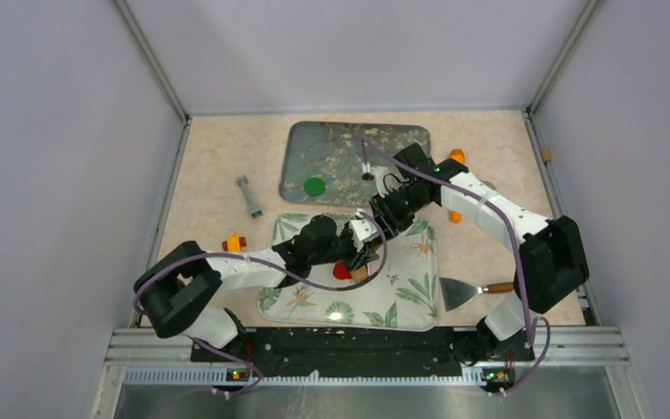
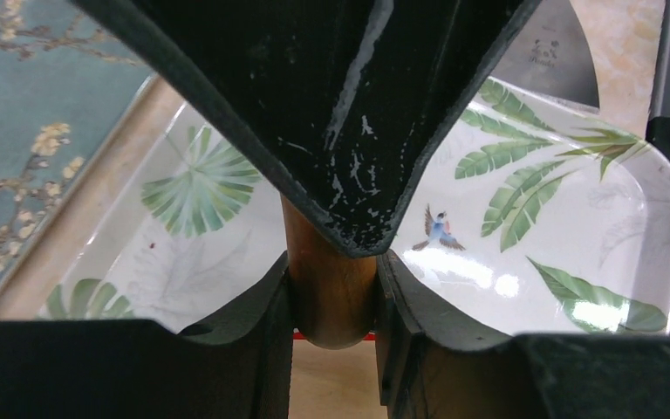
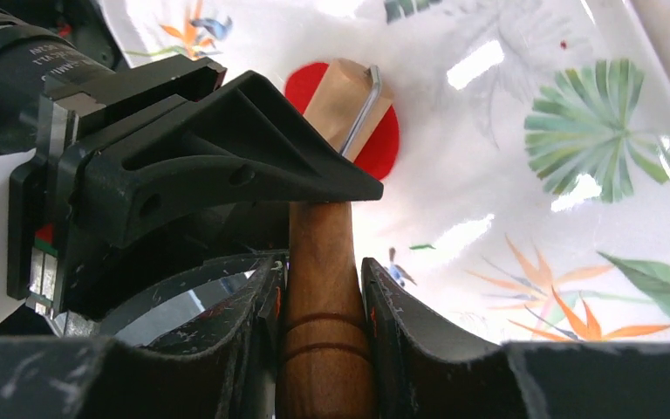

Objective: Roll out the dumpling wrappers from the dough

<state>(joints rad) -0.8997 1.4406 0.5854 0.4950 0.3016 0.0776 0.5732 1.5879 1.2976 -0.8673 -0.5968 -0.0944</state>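
Both arms meet over the white rectangular tray printed with green leaves and birds (image 1: 401,307), which sits at the near middle of the beige marbled tabletop (image 1: 214,157). The left gripper (image 2: 331,292) is clenched on a small roller with a brown wooden handle (image 3: 318,236). In the left wrist view its two fingers press against either side of the handle's rounded end. The right gripper (image 3: 321,284) is clamped on the same handle, its fingers tight against the darker, grooved stretch of wood. The two grippers sit very close together, with one left finger lying across the handle just ahead of the right fingers.

Past the handle, the roller's pale wooden head (image 3: 336,87), carried on a bent metal rod (image 3: 368,100), lies over the small, flat, round red clay disc (image 3: 387,140). That disc rests on the floor of the leaf tray. Whether the head actually bears on the disc cannot be told.

The small, flat, round green clay disc (image 1: 314,186) lies well apart from it, near the near left corner of the dark teal rectangular tray with a blossom pattern (image 1: 340,144) on the far side of the table.

A metal scraper with a wooden handle (image 1: 461,291) lies just right of the leaf tray. A short grey dumbbell-shaped piece (image 1: 248,195) lies left of the teal tray. A small orange piece (image 1: 234,243) sits by the leaf tray's far left corner.
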